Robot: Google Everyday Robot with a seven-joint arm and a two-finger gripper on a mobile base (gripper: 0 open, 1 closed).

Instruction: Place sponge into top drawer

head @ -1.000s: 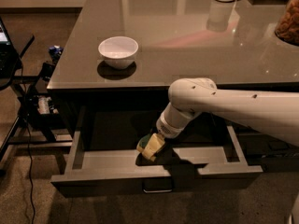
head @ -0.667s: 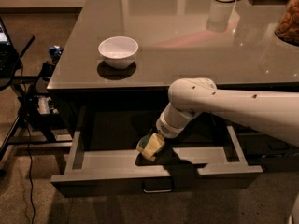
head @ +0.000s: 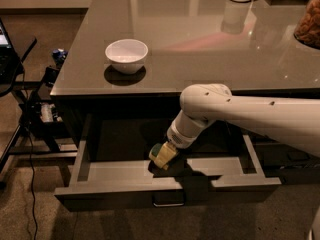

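Glossy grey tabletop (head: 200, 59) overhangs the far half of your top drawer (head: 120, 173); round white bowl (head: 126, 55) up left. Gripper (head: 165, 159) is mid-drawer near the front wall, opening at the tilted sponge (head: 161, 155), green face over yellow foam. Flat floor is open on both sides.

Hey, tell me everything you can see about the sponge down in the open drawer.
The sponge is a small block of pale yellow foam with a dark green face at its upper left. It sits tilted inside the open top drawer, near the middle. The hand at the end of the white arm meets its upper right side. Whether it touches the drawer floor is unclear.
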